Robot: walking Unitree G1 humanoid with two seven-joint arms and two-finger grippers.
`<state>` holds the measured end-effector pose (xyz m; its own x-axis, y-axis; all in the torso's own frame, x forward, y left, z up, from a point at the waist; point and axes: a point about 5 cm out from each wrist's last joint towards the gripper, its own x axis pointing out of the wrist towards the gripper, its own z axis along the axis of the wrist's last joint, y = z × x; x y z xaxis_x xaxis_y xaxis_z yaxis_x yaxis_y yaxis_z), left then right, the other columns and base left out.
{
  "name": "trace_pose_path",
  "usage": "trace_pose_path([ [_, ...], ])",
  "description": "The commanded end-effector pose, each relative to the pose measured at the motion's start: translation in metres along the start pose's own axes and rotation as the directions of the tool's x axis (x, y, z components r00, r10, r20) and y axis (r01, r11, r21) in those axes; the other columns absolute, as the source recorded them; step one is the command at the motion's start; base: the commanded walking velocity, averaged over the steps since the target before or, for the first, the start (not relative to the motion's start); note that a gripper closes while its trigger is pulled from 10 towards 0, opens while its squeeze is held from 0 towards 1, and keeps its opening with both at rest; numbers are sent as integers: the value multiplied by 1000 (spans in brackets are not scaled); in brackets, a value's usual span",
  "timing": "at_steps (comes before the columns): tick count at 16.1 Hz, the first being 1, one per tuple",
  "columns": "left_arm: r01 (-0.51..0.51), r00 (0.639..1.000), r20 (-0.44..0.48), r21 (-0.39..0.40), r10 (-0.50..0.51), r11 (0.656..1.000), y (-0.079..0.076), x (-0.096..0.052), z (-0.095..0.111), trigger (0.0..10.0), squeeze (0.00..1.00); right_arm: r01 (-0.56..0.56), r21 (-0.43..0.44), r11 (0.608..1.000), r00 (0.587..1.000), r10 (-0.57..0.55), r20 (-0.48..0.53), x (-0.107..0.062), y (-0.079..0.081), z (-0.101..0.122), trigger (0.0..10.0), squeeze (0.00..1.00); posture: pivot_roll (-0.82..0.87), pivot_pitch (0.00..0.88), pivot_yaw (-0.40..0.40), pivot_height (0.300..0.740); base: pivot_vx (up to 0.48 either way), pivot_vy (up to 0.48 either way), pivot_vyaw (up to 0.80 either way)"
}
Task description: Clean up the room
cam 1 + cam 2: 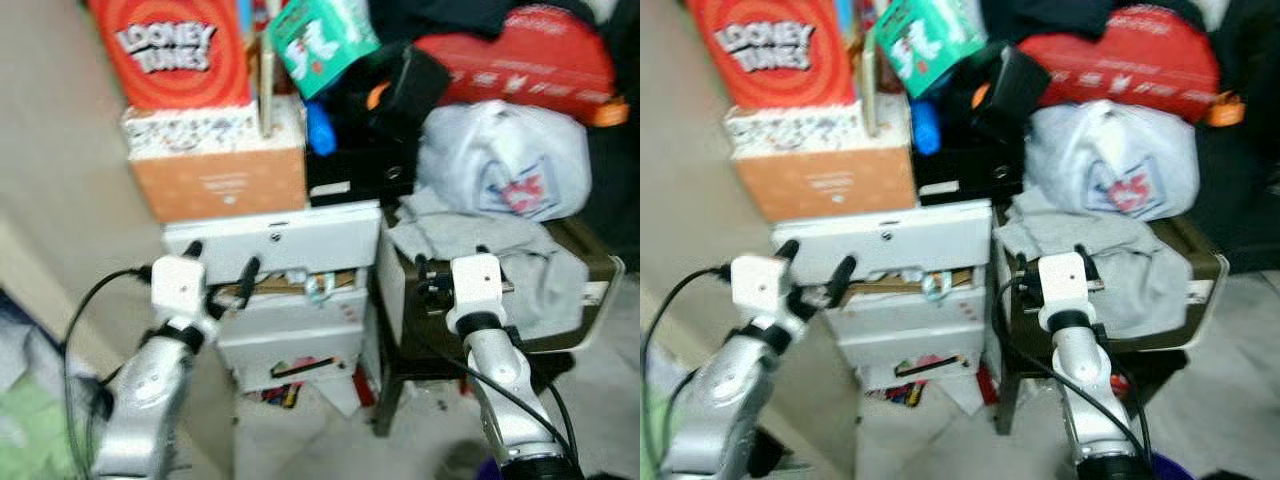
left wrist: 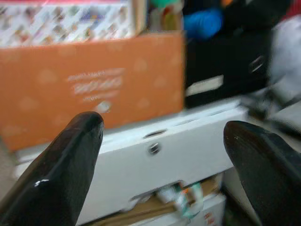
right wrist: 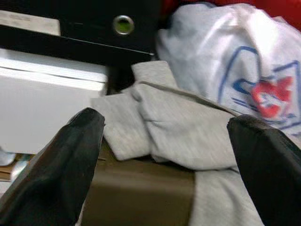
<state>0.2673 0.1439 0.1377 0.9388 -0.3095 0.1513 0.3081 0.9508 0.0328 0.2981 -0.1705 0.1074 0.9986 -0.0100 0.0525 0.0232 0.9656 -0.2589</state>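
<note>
A grey cloth (image 1: pixel 480 245) lies crumpled over a dark brown box (image 1: pixel 590 290) on the right. My right gripper (image 1: pixel 450 256) hovers just in front of it, open and holding nothing; in the right wrist view the grey cloth (image 3: pixel 178 127) sits between the two spread fingers (image 3: pixel 70 160). My left gripper (image 1: pixel 221 258) is open in front of the top panel of a white drawer unit (image 1: pixel 280 240). In the left wrist view the white panel (image 2: pixel 164 155) and its small metal fitting lie between the fingertips.
An orange box (image 1: pixel 220 180) and a red Looney Tunes box (image 1: pixel 170 50) are stacked on the drawer unit. A black box (image 1: pixel 350 165), a white plastic bag (image 1: pixel 505 160) and a red bag (image 1: pixel 530 55) crowd the back. Small items lie on the floor (image 1: pixel 320 430) under the drawers.
</note>
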Motion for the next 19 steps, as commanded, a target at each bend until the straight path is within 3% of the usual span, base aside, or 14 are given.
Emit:
trace_pose_path([
  [1,42,999,23,-2,-42,999,-8,5,9,10000,0,11,9,1000,1000,-11,26,3,2,7,10000,0,-8,0,21,740,0,0,0],
  [4,2,998,68,1,-2,1000,-19,10,21,10000,0,59,-47,997,992,-53,110,0,-2,28,10000,0,-8,0,21,740,0,0,0],
  [8,-39,999,17,20,39,999,-18,2,12,10000,0,29,-29,999,999,-28,41,-16,5,13,10000,0,-14,0,24,740,0,0,0],
  [12,-59,998,1,8,59,998,-16,5,11,10000,0,23,-15,1000,998,-23,51,-6,8,22,10000,0,-17,0,25,740,0,-148,0],
  [19,-66,998,-4,-18,66,998,-17,4,9,10000,0,8,-9,1000,999,-8,43,-4,12,22,10000,0,-17,2,19,740,0,-261,0],
])
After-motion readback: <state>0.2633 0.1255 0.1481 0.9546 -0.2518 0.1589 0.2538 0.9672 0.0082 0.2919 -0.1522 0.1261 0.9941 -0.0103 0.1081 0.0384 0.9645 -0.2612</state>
